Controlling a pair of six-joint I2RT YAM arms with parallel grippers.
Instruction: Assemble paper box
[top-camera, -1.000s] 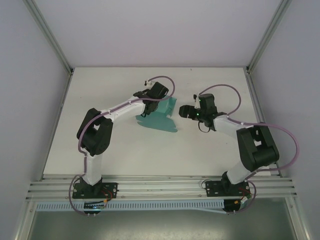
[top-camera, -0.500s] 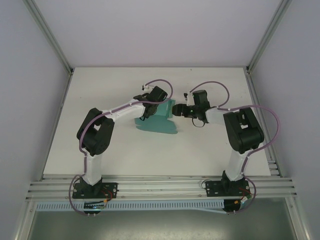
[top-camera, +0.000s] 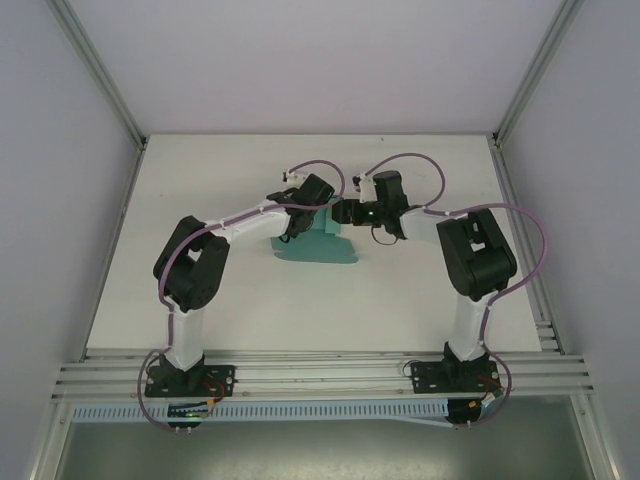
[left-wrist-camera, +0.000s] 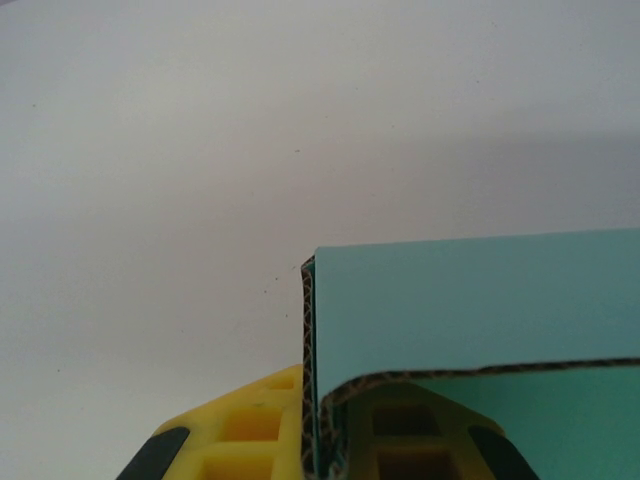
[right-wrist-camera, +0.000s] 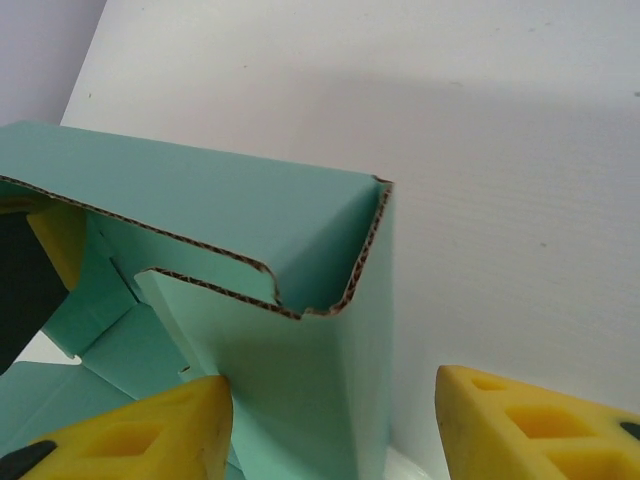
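Observation:
The paper box (top-camera: 318, 248) is teal corrugated card, partly folded, lying mid-table with one wall raised. My left gripper (top-camera: 300, 218) is shut on it: in the left wrist view a card edge (left-wrist-camera: 470, 300) stands pinched between the yellow fingers (left-wrist-camera: 250, 430). My right gripper (top-camera: 344, 212) has come in from the right and is open. In the right wrist view a folded upright corner of the box (right-wrist-camera: 230, 200) sits between its jaws (right-wrist-camera: 335, 430). The left fingertip (right-wrist-camera: 140, 435) touches the card. The right fingertip (right-wrist-camera: 540, 425) stands apart from it.
The white table (top-camera: 228, 309) has free room on both sides of the box and in front of it. Aluminium rails (top-camera: 320, 372) run along the near edge by the arm bases. Pale walls and frame posts (top-camera: 100, 75) enclose the table.
My right arm has swung left to the box, and its jaws have narrowed around the raised corner. The left gripper has kept its grip; the box shifted slightly.

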